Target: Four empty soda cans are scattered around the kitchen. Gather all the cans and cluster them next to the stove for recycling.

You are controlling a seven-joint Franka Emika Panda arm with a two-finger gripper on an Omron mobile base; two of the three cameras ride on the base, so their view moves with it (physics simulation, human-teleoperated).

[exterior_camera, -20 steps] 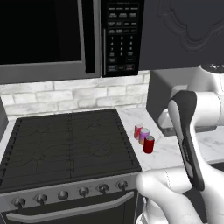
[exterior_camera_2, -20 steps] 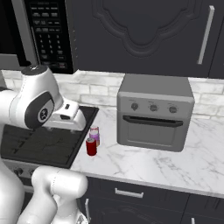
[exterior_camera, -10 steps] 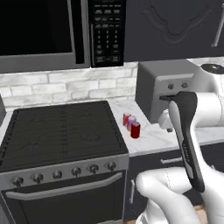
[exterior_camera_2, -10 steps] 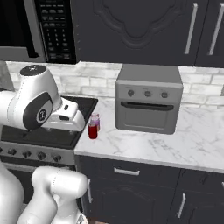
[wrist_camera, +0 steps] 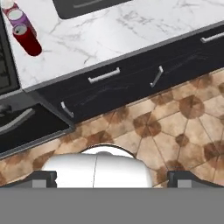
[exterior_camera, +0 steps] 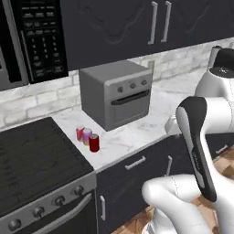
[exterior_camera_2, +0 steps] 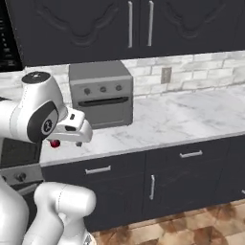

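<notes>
Left base view: the stove (exterior_camera: pixel 32 160) fills the lower left, its dark cooktop flush against the white marble surface (exterior_camera: pixel 137 132), with a row of knobs (exterior_camera: pixel 59 201) along its silver front. On the surface sits a grey toaster oven (exterior_camera: pixel 116 93), and a black microwave (exterior_camera: pixel 32 41) hangs above the stove. Dark cabinets (exterior_camera: pixel 137 178) run under the surface, and brown tile floor (wrist_camera: pixel 175 113) lies in front of them.

Three cans (exterior_camera: pixel 87 136) stand upright in a tight cluster on the surface, just beside the stove's right edge and in front of the toaster oven's left corner: a red one (exterior_camera: pixel 94 143) nearest the front edge, a purple-pink one (exterior_camera: pixel 87 136) behind it, and another red one (exterior_camera: pixel 80 133) at the back. In the hand view the same cluster shows at the top left, the front red can (wrist_camera: pixel 27 39) with its silver top, the purple one (wrist_camera: pixel 18 19) behind it.

The end effector (wrist_camera: pixel 112 177) looks down at the floor in front of the cabinets, its two dark tips (wrist_camera: pixel 41 178) standing wide apart with nothing between them. The cans lie well apart from it, up on the surface, above and to the left in the hand view. In the right base view the hand (exterior_camera_2: pixel 72 129) hangs out in front of the surface edge, a bit of a red can (exterior_camera_2: pixel 54 143) peeking from behind it.
</notes>
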